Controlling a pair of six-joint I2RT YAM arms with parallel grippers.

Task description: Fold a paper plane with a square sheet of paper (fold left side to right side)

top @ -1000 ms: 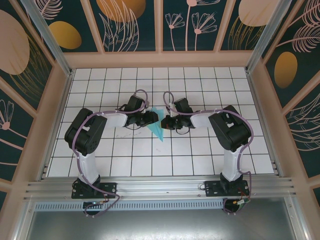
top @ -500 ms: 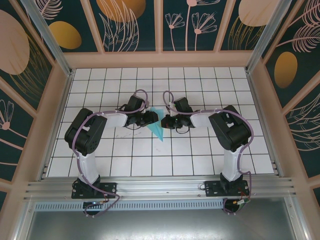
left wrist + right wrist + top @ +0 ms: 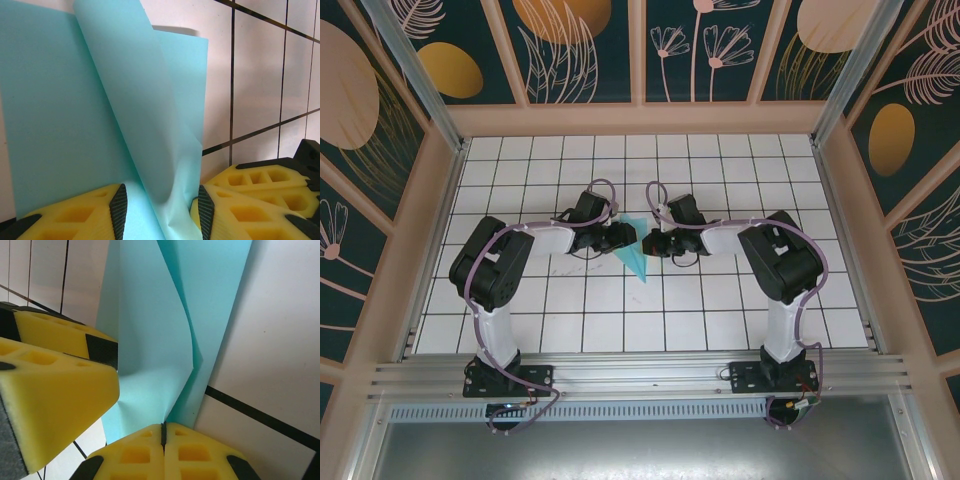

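Barely shifted since a second ago. Mid-bench (image 3: pixel 720 310): paper plane (image 3: pixel 636 255), tip toward the arm bases, flap raised; right end effector (image 3: pixel 163 432) clamped on its paper; left end effector (image 3: pixel 160 205) apart, straddling a raised flap.

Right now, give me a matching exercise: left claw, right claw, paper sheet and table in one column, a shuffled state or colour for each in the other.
1 left claw
2 right claw
3 paper sheet
4 table

A white, black grid lines
B jaws apart, a paper flap between them
C turquoise, one flap raised
D shut on the paper sheet

Pairs: 1-B, 2-D, 3-C, 4-A
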